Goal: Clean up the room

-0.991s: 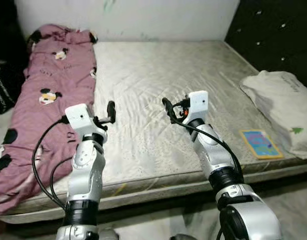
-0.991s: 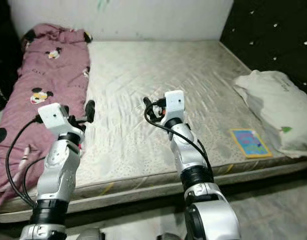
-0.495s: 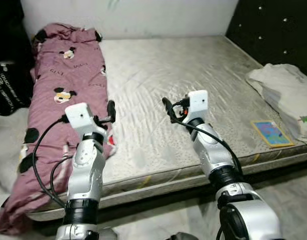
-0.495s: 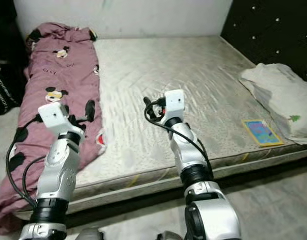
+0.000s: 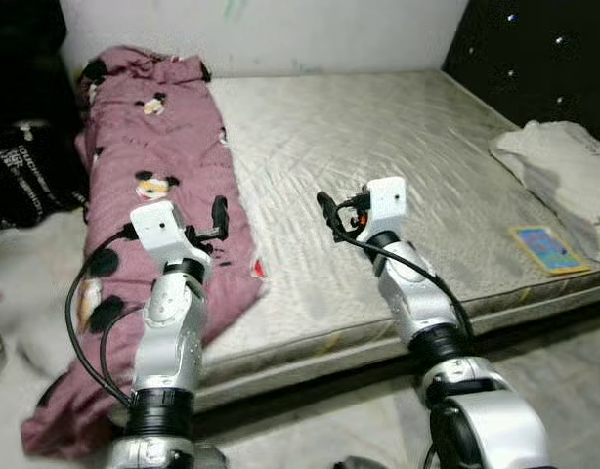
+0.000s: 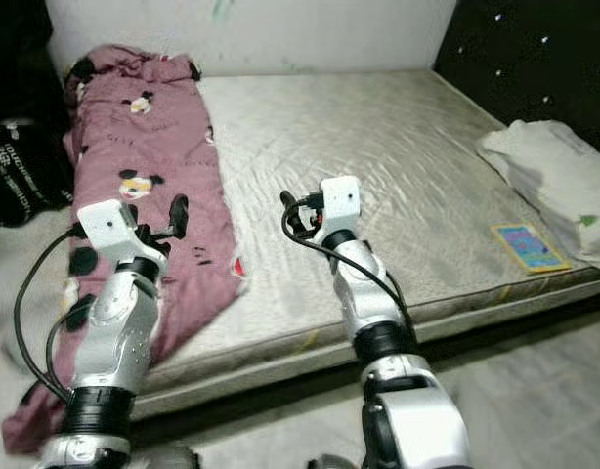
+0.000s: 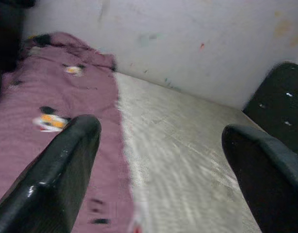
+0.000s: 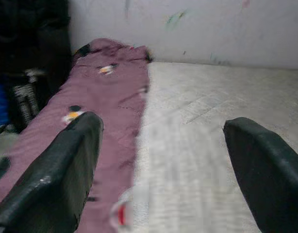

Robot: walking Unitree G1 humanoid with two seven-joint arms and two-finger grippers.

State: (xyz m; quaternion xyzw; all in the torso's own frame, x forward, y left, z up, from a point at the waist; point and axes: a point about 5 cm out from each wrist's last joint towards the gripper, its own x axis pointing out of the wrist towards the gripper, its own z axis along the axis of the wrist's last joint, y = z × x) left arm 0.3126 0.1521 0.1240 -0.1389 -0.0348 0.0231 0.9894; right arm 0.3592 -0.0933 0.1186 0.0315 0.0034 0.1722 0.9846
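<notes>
A purple blanket [image 5: 158,186] printed with cartoon mice lies crumpled along the left side of the bare grey mattress [image 5: 378,166], and its near end spills over the front edge toward the floor. My left gripper [image 5: 219,217] is raised above the blanket's right edge, open and holding nothing. My right gripper [image 5: 326,210] hovers over the middle of the mattress, also open and holding nothing. In the left wrist view the fingers [image 7: 61,165] frame the blanket [image 7: 47,111] and the mattress. A white pillow [image 5: 564,176] and a small colourful book [image 5: 547,248] lie on the bed's right side.
A black bag [image 5: 26,171] stands on the floor left of the bed. Pale floor shows by it. A dark studded headboard [image 5: 544,49] rises on the right, and a white wall [image 5: 329,29] runs behind the bed.
The whole picture has shifted right, so the camera has swung left: more of the blanket, the bag and the floor shows. Both arms keep the same raised pose.
</notes>
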